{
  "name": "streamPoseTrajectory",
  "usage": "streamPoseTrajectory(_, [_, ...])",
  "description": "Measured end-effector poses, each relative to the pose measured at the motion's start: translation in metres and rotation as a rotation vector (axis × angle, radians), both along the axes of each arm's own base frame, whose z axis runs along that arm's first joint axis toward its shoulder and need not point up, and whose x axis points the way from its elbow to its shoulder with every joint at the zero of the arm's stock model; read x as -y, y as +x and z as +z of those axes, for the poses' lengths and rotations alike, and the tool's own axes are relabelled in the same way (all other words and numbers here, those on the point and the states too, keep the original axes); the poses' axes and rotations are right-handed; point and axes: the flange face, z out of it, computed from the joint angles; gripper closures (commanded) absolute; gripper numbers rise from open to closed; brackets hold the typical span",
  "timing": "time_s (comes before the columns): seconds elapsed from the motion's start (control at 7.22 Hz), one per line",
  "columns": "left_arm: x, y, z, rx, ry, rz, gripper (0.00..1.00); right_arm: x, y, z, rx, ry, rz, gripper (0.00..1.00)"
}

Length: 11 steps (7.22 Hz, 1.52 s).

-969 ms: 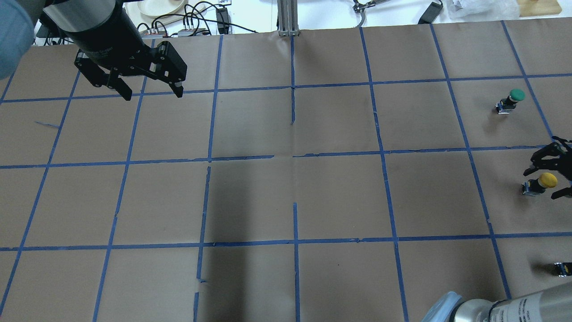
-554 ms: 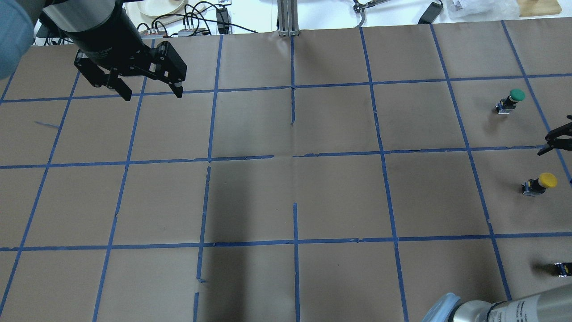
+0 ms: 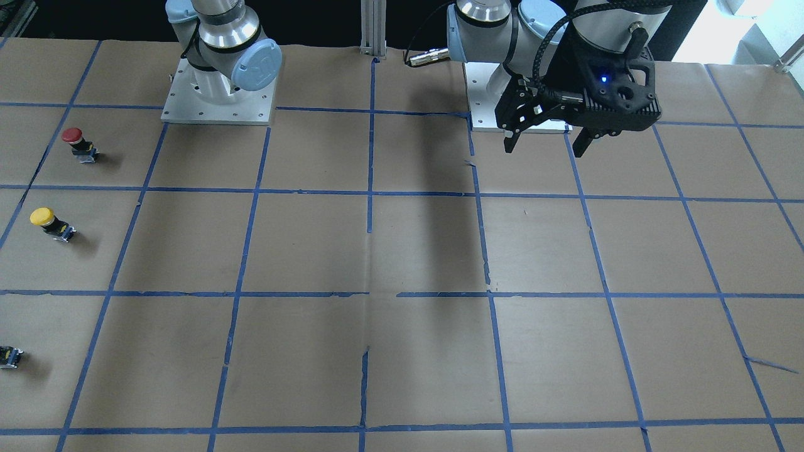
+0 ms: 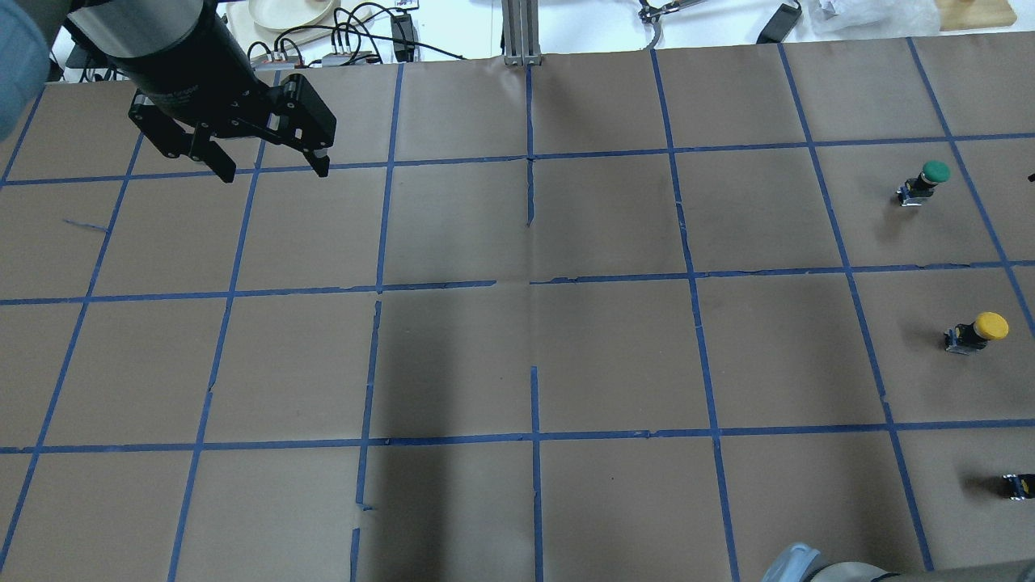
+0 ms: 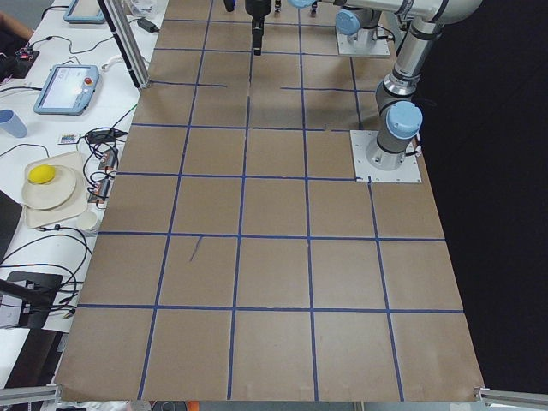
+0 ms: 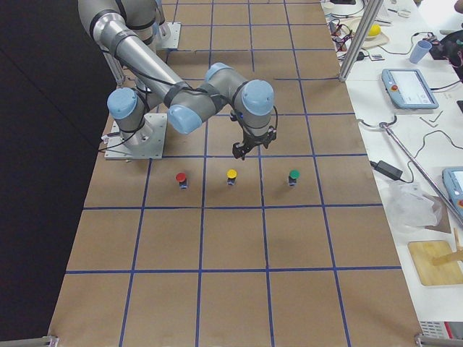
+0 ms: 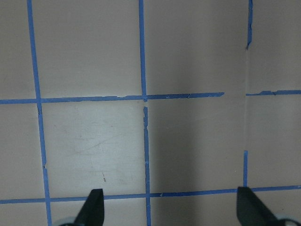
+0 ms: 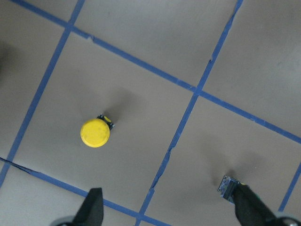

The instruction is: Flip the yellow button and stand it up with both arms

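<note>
The yellow button (image 4: 978,330) stands upright, cap up, near the table's right edge. It also shows in the front view (image 3: 47,221), the right side view (image 6: 231,176) and the right wrist view (image 8: 95,133). My right gripper (image 6: 242,150) hangs above the table beside the button, apart from it. Its fingers (image 8: 94,209) are wide open and empty. It is out of the overhead view. My left gripper (image 4: 267,166) is open and empty, high over the far left of the table. It also shows in the front view (image 3: 545,143) and the left wrist view (image 7: 171,212).
A green button (image 4: 930,179) stands beyond the yellow one. A red button (image 3: 75,141) stands on its near side. In the right wrist view the green button shows by my right fingertip, its cap hidden. Cables and plates (image 4: 291,16) lie past the table's far edge.
My right gripper, open around the yellow button a second ago, has drawn back off the overhead view's right edge. The button stays standing. My left gripper has barely moved.
</note>
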Motion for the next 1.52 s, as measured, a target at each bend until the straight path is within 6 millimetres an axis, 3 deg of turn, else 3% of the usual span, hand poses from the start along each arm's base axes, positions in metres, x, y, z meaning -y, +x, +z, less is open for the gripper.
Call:
streamPoseTrajectory(0.28, [0.000, 0.000, -0.002, -0.001, 0.005, 0.000, 0.00, 0.005, 0.087, 0.039, -0.007, 0.011, -0.130, 0.00])
streamPoseTrajectory(0.69, [-0.002, 0.000, 0.000, -0.001, 0.002, -0.001, 0.00, 0.014, 0.216, 0.069, 0.018, 0.032, -0.439, 0.00])
streamPoseTrajectory(1.52, [0.000, -0.001, 0.000, -0.005, 0.000, 0.000, 0.00, 0.043, 0.403, 0.097, 0.046, 0.131, -1.203, 0.00])
